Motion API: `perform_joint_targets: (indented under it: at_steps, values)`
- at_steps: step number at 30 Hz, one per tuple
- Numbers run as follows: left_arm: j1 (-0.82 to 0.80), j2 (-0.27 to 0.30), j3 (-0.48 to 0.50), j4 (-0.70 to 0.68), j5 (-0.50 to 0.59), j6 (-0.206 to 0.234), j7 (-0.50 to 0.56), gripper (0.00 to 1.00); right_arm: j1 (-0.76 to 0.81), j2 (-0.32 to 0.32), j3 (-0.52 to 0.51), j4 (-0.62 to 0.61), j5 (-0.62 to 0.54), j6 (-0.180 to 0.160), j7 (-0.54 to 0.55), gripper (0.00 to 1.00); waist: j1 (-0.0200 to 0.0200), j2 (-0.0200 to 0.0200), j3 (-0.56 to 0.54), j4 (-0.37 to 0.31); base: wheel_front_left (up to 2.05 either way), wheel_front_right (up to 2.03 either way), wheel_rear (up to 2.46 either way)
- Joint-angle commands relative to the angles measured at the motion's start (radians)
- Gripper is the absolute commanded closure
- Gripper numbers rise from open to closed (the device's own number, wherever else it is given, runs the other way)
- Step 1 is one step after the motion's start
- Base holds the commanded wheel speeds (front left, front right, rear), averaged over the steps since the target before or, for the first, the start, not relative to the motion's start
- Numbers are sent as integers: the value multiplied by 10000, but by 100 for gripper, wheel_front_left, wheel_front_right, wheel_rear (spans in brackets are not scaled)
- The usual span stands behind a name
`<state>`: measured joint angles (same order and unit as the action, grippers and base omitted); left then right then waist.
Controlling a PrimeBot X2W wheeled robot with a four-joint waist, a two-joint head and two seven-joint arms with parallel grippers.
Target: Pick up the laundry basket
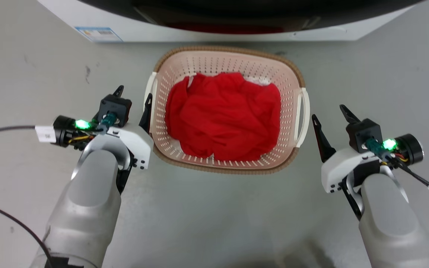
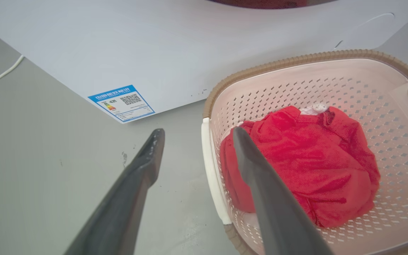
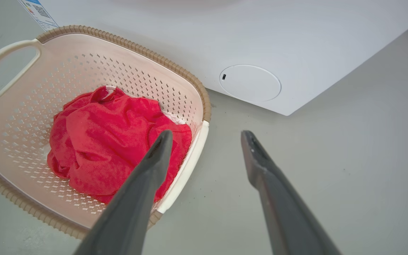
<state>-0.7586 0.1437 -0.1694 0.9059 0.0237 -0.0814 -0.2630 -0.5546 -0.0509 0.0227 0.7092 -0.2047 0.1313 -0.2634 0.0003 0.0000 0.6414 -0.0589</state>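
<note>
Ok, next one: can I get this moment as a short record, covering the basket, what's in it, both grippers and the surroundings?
basket: laundry basket on the grey floor, in front of the white washing machine
contents: crumpled red cloth
left gripper: open, fingers at the left white handle, not closed on it
right gripper: open, just outside the right white handle
task status: neither handle gripped yet
</note>
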Motion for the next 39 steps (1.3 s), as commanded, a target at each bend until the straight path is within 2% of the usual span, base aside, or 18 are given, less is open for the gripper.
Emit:
perform_joint_targets:
  at_steps: [1,15,33,34,35,36,37,38,39]
  values:
    - [-247,36,-83,179,92,-66,-28,0,-361,11,42,209,-36,-10,-19,0,-3,0,469,-118,0,0,0]
    - [-2723,182,-1023,3086,579,-281,139,0,-2606,8,494,3342,573,-10,-19,0,-3,0,2002,-193,0,0,0]
    - [-3715,127,-1744,3764,622,-410,918,0,-4111,-13,1693,4940,1861,-13,24,0,-3,0,3117,-257,0,0,0]
    - [-3713,118,-1777,3775,615,-414,1049,0,-4159,-13,1750,4973,1902,-13,22,39,-3,0,3138,-266,0,0,0]
    - [-3728,124,-1796,3780,596,-416,1127,62,-4211,-15,1784,4994,1919,-15,19,62,-3,0,3162,-272,0,0,0]
    - [-3728,124,-1796,3780,596,-416,1127,62,-4211,-15,1784,4994,1919,-15,19,62,-3,0,3162,-272,0,0,0]
    - [-3753,134,-1805,3784,570,-393,1148,100,-4261,-23,1817,5014,1949,-16,16,75,-3,0,3181,-280,0,0,0]
    - [-3754,140,-1836,3793,563,-392,1215,100,-4306,-43,1863,5007,1973,-18,13,100,-3,0,3190,-287,0,0,0]
    - [-3740,172,-1855,3799,539,-393,1285,100,-4350,-84,1883,5001,2009,-30,9,100,-3,0,3194,-294,0,0,0]
